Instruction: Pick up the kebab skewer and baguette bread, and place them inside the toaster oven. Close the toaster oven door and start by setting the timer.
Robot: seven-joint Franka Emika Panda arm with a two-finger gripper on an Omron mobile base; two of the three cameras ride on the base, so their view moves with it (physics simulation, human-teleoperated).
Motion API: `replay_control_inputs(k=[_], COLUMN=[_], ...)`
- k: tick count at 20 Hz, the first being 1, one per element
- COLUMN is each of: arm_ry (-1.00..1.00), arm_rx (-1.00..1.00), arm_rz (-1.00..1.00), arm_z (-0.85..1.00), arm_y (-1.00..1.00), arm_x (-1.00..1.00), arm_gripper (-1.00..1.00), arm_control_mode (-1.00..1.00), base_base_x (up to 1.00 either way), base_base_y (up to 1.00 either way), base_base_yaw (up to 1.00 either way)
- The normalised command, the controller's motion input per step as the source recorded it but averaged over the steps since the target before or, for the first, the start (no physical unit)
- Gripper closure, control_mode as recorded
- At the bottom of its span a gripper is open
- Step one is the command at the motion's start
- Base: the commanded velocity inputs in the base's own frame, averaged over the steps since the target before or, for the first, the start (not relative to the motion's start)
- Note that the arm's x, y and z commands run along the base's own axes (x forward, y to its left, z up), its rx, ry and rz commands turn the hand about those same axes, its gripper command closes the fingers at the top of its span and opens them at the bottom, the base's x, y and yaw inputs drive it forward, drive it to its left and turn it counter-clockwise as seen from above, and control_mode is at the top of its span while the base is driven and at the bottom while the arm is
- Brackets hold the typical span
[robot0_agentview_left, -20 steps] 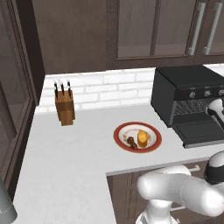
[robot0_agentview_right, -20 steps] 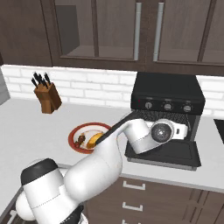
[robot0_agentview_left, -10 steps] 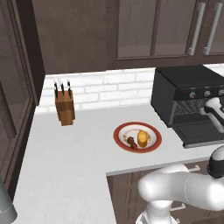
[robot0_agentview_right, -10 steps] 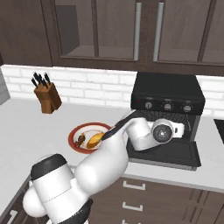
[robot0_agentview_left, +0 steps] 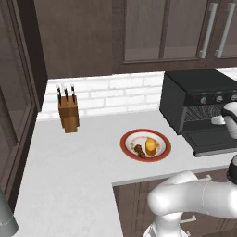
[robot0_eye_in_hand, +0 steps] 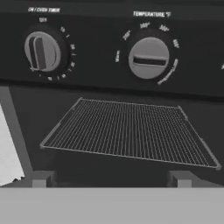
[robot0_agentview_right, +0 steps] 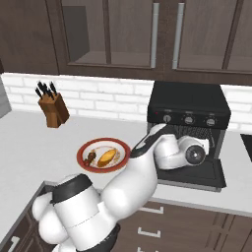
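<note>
The black toaster oven (robot0_agentview_left: 199, 95) (robot0_agentview_right: 189, 106) stands at the right of the counter. Its toaster oven door (robot0_agentview_left: 214, 141) (robot0_agentview_right: 199, 173) lies folded down flat in front. My gripper (robot0_eye_in_hand: 110, 179) hovers over that door and faces the opening. It is open, its two fingertips (robot0_eye_in_hand: 41, 178) far apart with nothing between them. Straight ahead are the wire rack (robot0_eye_in_hand: 131, 131) and two round knobs (robot0_eye_in_hand: 41, 52) above it. To the oven's left, a red-rimmed plate (robot0_agentview_left: 161, 152) (robot0_agentview_right: 84, 150) holds the golden baguette bread (robot0_agentview_left: 151, 146) (robot0_agentview_right: 108, 157) and the dark kebab skewer (robot0_agentview_left: 139, 149) (robot0_agentview_right: 90, 159).
A brown wooden knife block (robot0_agentview_left: 68, 113) (robot0_agentview_right: 53, 108) stands at the back left of the counter. Dark wall cabinets (robot0_agentview_right: 147, 34) hang above the white brick backsplash. The counter's front edge (robot0_agentview_left: 152, 178) runs just before the plate.
My arm's elbow has shifted slightly. The hand stays in front of the open oven and the jaws stay wide. Plate, bread and skewer have not moved.
</note>
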Motion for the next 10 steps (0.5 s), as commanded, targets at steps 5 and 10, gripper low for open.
replay_control_inputs(k=[5, 10], arm_ry=[0.0, 0.0], arm_rx=[0.0, 0.01], arm_rz=[-0.06, -0.19], arm_z=[-0.18, -0.26], arm_y=[0.0, 0.0], arm_x=[0.37, 0.24], arm_gripper=[-1.0, -1.0], arm_control_mode=[-1.0, -1.0], base_base_x=[0.0, 0.0], base_base_y=[0.0, 0.0], base_base_yaw=[0.0, 0.0])
